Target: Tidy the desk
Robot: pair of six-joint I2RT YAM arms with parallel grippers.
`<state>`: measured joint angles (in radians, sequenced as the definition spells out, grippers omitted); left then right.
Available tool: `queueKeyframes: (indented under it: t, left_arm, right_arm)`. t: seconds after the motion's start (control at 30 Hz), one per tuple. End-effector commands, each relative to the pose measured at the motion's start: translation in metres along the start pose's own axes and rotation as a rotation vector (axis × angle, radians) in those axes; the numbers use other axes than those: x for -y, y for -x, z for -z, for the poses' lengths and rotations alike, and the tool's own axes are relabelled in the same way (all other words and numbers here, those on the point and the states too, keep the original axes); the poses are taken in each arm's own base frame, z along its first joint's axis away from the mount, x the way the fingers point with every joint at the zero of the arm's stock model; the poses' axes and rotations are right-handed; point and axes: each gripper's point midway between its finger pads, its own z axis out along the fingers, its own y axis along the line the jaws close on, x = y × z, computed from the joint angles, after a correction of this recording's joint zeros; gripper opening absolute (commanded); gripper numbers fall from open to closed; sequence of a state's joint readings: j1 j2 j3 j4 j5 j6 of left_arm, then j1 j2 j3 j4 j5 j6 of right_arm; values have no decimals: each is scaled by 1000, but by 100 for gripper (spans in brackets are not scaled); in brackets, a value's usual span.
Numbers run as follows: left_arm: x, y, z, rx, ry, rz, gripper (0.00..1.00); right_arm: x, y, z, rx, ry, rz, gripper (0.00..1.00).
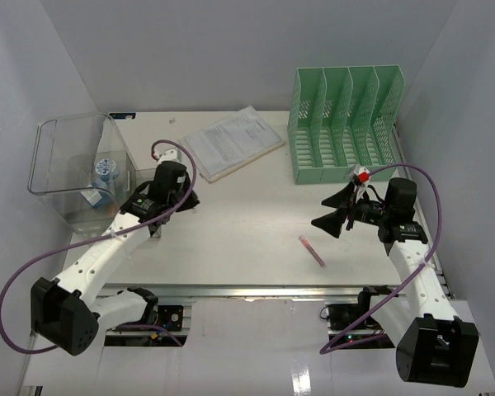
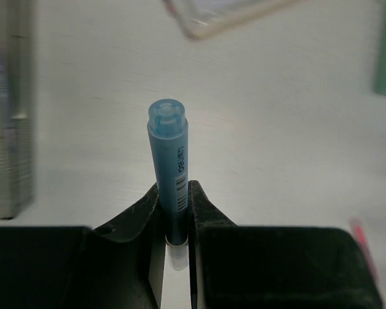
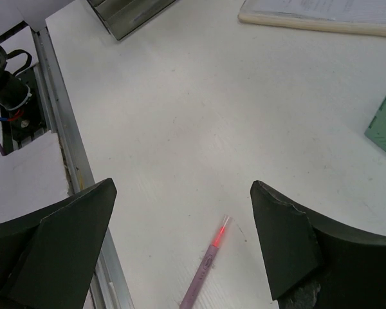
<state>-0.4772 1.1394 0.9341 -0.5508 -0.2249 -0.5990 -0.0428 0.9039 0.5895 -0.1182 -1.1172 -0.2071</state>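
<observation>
Main risk is w/ the left gripper (image 2: 174,205): the blue marker (image 2: 169,154) is pinched only near its lower end, w/ most of the barrel sticking out past the fingertips (image 2: 204,209). A quick swing, or a knock vs the wall of the clear bin (image 1: 66,157), could lever it round or pop it out. If dropped it'd prob roll on the desk (image 1: 247,219), maybe toward the front rail (image 3: 59,132). The contact patch is short, so torque is the worry, not squeeze. 2nd risk, right side: the pink pen (image 3: 204,264) lies flat on the white top, thin & low. If the right gripper (image 3: 181,188) came down off-line it could nudge the pen away or close on nothing. The pen sits near right, not far from the rail, so a shove could send it to the edge. Tools: left jaws nearly closed, clamped on the marker, nothing else touching them; that arm is at left, near the bin, which has a few small items inside. Right jaws are spread wide & empty, above the desk w/ the pen below & slightly nearer, no contact. The desk fills the middle of the scene, w/ papers (image 1: 231,142) at far centre and the mint-green file rack (image 1: 346,124) at far right, both apart from the arms.
</observation>
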Motion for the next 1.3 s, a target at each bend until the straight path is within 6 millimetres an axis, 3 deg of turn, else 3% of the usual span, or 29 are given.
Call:
queueKeyframes:
  t: [0.0,0.07,0.17,0.43,0.5,0.57,0.73,0.87,0.97,1.07,1.17,1.27]
  left_arm:
    - [-123,3,27,-101,477,-215,0]
    - [-146,7,20,-113,582,-235,0]
    - [-166,21,9,-98,683,-232,0]
    - [-166,51,-29,-74,741,-286,1]
    - [-166,55,-33,-71,741,-288,10]
    - [-168,51,-43,-101,747,-305,26]
    - [-171,45,-50,-127,739,-310,54]
    - [-165,44,-51,-127,697,-294,66]
    - [-151,45,-50,-112,619,-254,71]
    - [-125,42,-52,-114,459,-209,73]
    - [-80,30,-47,-141,182,-168,76]
    - [-27,20,-26,-131,-131,-109,79]
  right_arm:
    - [-1,6,2,25,26,61,91]
    - [-2,5,3,25,33,53,91]
    - [-4,3,4,28,41,50,91]
    - [-7,2,5,24,53,63,91]
    - [-7,-1,5,12,54,58,91]
    - [-7,-8,6,-20,44,30,91]
    - [16,-29,8,-197,-59,26,91]
    - [29,-41,10,-356,-131,62,91]
    - [40,-53,10,-461,-231,69,90]
    - [39,-71,8,-536,-267,74,90]
    - [35,-97,4,-649,-316,109,90]
    - [29,-113,-3,-722,-293,118,90]
